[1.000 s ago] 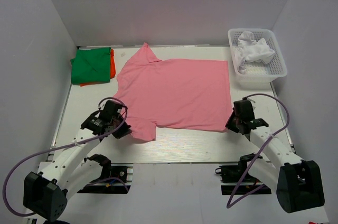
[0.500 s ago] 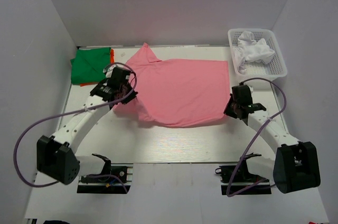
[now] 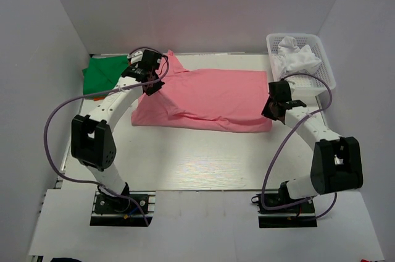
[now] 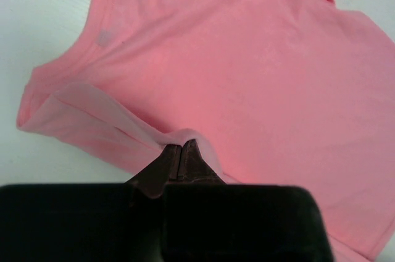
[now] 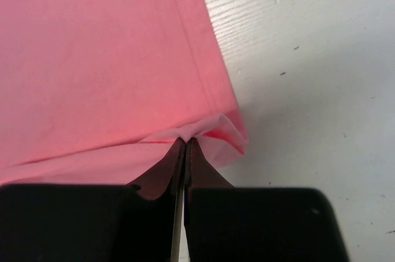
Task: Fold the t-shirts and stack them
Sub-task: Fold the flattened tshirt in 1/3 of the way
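The pink t-shirt [image 3: 213, 92] lies across the middle of the table [image 3: 203, 163], long axis left-right, near half doubled toward the far edge, left gripper [image 3: 153, 86] clamped on its sleeve-end fold, right gripper [image 3: 270, 109] clamped on its hem-end fold, 1 arm per end.

The left arm [image 3: 117, 102] and right arm [image 3: 305, 127] are 2 chains of white tubular links with blocky black joint housings. At the near edge of the white wooden table [image 3: 203, 163], each rises from a black base bracket. The left purple cable [image 3: 45, 138] and right purple cable [image 3: 269, 169] trail in loose loops. The left gripper [image 4: 180, 146] and right gripper [image 5: 185, 141] have matte black fingers tapering to narrow tips.
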Robot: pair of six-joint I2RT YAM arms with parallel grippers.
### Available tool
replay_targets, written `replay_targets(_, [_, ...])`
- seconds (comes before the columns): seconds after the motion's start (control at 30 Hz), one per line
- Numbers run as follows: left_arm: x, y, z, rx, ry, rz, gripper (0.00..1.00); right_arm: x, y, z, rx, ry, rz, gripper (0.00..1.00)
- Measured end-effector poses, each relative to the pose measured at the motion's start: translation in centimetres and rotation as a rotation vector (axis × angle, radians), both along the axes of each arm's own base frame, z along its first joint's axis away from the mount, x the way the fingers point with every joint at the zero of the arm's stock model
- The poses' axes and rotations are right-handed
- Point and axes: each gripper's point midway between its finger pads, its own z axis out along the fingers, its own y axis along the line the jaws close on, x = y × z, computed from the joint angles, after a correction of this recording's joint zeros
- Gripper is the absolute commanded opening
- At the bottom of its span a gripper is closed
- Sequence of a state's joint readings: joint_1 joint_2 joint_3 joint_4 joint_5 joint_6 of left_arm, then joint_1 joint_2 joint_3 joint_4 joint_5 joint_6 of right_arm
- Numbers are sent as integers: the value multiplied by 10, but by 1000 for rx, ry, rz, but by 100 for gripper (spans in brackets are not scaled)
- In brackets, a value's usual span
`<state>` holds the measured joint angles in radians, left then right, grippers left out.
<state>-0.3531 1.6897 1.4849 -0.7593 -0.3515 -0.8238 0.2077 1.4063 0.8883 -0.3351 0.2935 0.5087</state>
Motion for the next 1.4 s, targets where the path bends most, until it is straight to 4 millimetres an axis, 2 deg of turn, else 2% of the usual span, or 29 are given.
replay_targets(0.17, [22, 16, -17, 27, 39, 50, 0, 19, -8, -5, -23, 16, -36, 0])
replay_targets(0.4, [48, 44, -30, 50, 62, 115, 0, 46, -17, -10, -42, 23, -73, 0])
replay_targets(0.5, [58, 47, -37, 52, 69, 105, 0, 56, -19, -14, -47, 28, -81, 0])
replay_targets(0.57, [67, 46, -44, 47, 74, 87, 4, 61, -20, -17, -56, 30, -84, 8])
replay_targets(0.6, [72, 44, -49, 43, 77, 75, 22, 63, -21, -18, -64, 32, -83, 12])
replay_targets(0.63, [76, 42, -55, 47, 87, 61, 35, 66, -22, -20, -71, 32, -83, 17])
replay_targets(0.67, [81, 40, -59, 51, 92, 51, 49, 69, -22, -21, -77, 34, -82, 29])
replay_targets(0.7, [88, 38, -64, 52, 94, 46, 79, 72, -23, -21, -81, 32, -82, 33])
replay_targets(0.73, [95, 37, -67, 59, 98, 37, 91, 75, -23, -21, -86, 30, -80, 40])
replay_targets(0.77, [103, 35, -70, 61, 98, 34, 96, 79, -23, -19, -90, 23, -77, 51])
replay_targets(0.8, [112, 34, -70, 63, 88, 32, 100, 81, -23, -16, -92, 17, -78, 56])
replay_targets(0.87, [122, 33, -66, 68, 74, 33, 100, 85, -24, -10, -97, 1, -73, 63])
replay_targets(0.9, [123, 34, -62, 72, 68, 32, 100, 86, -23, -8, -95, -6, -66, 74])
replay_targets(0.97, [120, 37, -53, 76, 56, 31, 100, 85, -18, -2, -77, -16, -43, 90])
replay_targets(1.03, [110, 39, -46, 72, 40, 30, 100, 83, -9, 5, -47, -32, -1, 90])
replay_targets(1.17, [55, 45, -46, 67, 73, 18, 100, 67, 13, 13, 35, -68, 84, 90])
replay_targets(1.3, [14, 42, -64, 22, 107, -3, 100, 52, 36, 0, 97, -46, 162, 90])
replay_targets(1.4, [-6, 40, -93, 1, 171, -12, 100, 51, 47, -17, 120, -9, 196, 90])
